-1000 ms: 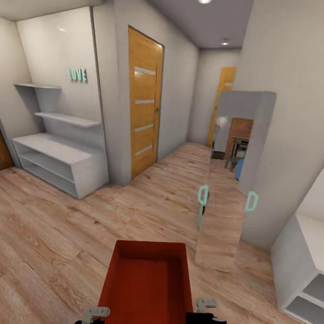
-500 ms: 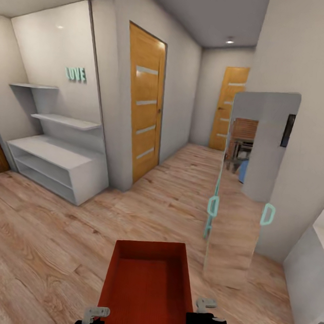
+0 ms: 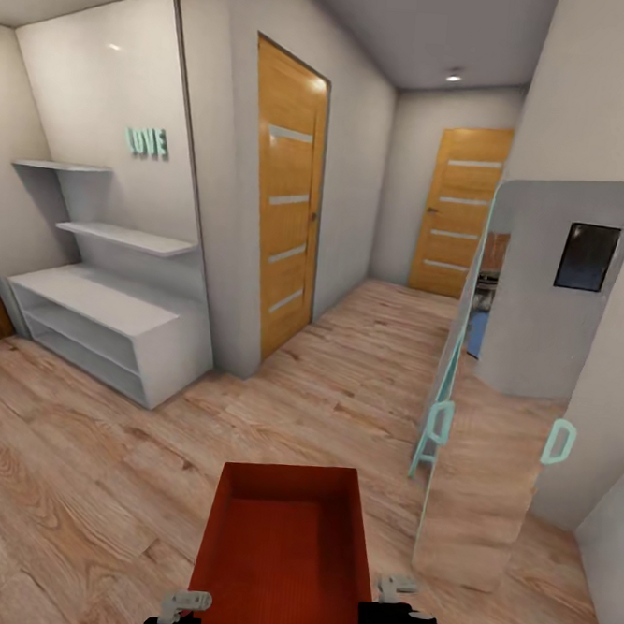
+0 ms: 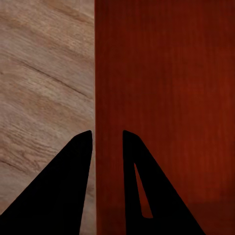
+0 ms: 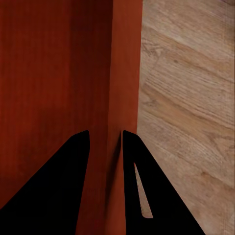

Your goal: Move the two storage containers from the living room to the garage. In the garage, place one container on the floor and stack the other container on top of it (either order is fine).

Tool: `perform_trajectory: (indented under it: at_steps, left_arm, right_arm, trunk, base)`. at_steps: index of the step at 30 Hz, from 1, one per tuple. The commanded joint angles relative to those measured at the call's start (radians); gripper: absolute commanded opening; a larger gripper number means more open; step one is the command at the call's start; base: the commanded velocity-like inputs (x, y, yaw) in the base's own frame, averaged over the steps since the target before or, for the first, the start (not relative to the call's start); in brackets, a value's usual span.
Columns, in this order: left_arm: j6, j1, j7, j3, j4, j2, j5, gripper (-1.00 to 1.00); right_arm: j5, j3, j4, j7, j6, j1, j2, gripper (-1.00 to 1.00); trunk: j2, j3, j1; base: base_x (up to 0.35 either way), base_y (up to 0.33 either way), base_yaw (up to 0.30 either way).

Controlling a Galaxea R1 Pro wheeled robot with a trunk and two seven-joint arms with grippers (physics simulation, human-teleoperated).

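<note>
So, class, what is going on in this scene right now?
A two-armed robot is carrying one orange-red storage container in front of itself over a wood plank floor. The left gripper clamps the bin's left wall, the right gripper its right wall. Ahead, a hallway leads to two wooden doors.

Your left gripper (image 4: 106, 147) and right gripper (image 5: 105, 147) each end in two black, pointed triangular fingers, one slotted; grey metal brackets top black wrists.
</note>
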State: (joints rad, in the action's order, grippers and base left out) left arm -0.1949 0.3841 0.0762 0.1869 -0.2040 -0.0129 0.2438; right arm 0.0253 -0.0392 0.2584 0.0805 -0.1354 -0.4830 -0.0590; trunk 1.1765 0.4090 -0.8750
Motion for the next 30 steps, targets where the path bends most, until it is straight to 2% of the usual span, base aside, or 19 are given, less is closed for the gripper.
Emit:
perform_trajectory:
  at_steps: [1,23,30]
  left_arm:
    - [-0.026,0.001,-0.003,0.006,-0.002,0.016,0.009,-1.00]
    - [-0.026,0.001,-0.003,0.006,-0.002,0.016,0.009,-1.00]
    - [-0.026,0.001,-0.003,0.006,-0.002,0.016,0.009,-1.00]
  right_arm:
    - [0.003,-0.008,-0.002,-0.001,-0.006,0.000,0.001,-1.00]
    - [0.003,-0.008,-0.002,-0.001,-0.006,0.000,0.002,-1.00]
    - [0.004,-0.007,-0.002,-0.001,-0.006,0.000,0.002,-1.00]
  trunk:
    - [0.001,0.001,-0.001]
    - [0.001,0.001,-0.001]
    - [0.001,0.001,-0.001]
  base:
    - [0.296,0.196,0.000]
    - [0.297,0.177,-0.002]
    - [0.302,0.160,-0.139]
